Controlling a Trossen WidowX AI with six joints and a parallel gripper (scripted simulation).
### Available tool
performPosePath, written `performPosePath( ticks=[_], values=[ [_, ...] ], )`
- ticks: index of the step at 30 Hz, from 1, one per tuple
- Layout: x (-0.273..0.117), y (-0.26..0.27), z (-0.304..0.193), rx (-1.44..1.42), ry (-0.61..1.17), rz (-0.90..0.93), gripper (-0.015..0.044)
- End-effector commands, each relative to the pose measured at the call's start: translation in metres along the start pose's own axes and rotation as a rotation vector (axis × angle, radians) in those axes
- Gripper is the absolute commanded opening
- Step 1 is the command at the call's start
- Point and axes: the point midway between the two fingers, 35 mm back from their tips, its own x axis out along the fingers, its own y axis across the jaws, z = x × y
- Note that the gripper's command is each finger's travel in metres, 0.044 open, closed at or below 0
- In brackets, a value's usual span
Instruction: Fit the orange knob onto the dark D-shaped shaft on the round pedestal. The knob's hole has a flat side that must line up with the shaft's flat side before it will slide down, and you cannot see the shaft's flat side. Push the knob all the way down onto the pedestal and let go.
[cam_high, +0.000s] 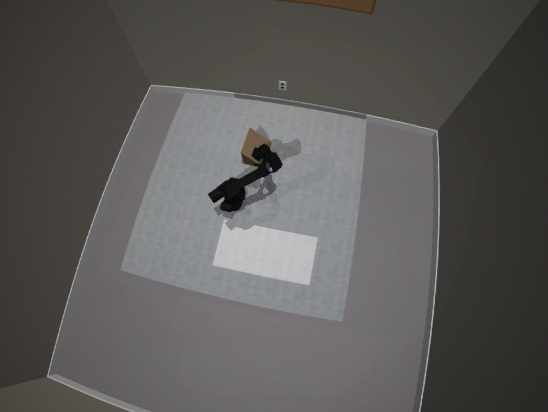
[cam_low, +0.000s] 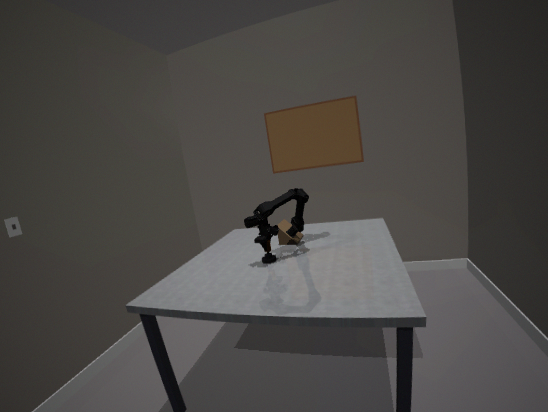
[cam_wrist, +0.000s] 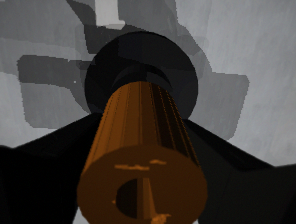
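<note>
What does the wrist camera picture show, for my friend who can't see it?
The robot's black gripper squeezes an orange knob from both sides. Its near end has a hole, and behind its far end is a round black stand on a gray table.

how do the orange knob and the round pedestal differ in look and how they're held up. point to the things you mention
The knob (cam_wrist: 140, 130) is orange; the pedestal (cam_low: 269, 259) (cam_wrist: 102, 80) is dark. The knob is gripped between the gripper's fingers, while the pedestal stands on the table (cam_low: 345, 280). Both look round.
</note>
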Motion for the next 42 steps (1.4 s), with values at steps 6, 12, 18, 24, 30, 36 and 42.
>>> performPosePath(
  ticks=[6, 12, 18, 24, 30, 36, 42],
  values=[
    [0.0023, -0.0038, -0.0036, -0.015, 0.004, -0.008, 0.0000],
    [0.0025, -0.0046, -0.0043, -0.015, 0.004, -0.008, 0.0000],
    [-0.0015, -0.0039, -0.0039, -0.015, 0.004, -0.008, 0.0000],
    [-0.0028, -0.0025, -0.0024, -0.140, 0.005, -0.008, 0.0000],
    [-0.0029, 0.0004, 0.0005, -0.224, 0.005, -0.008, 0.0000],
    [0.0023, 0.0001, -0.0002, -0.224, 0.005, -0.008, 0.0000],
    [0.0025, -0.0003, -0.0004, -0.224, 0.005, -0.008, 0.0000]
  ],
)
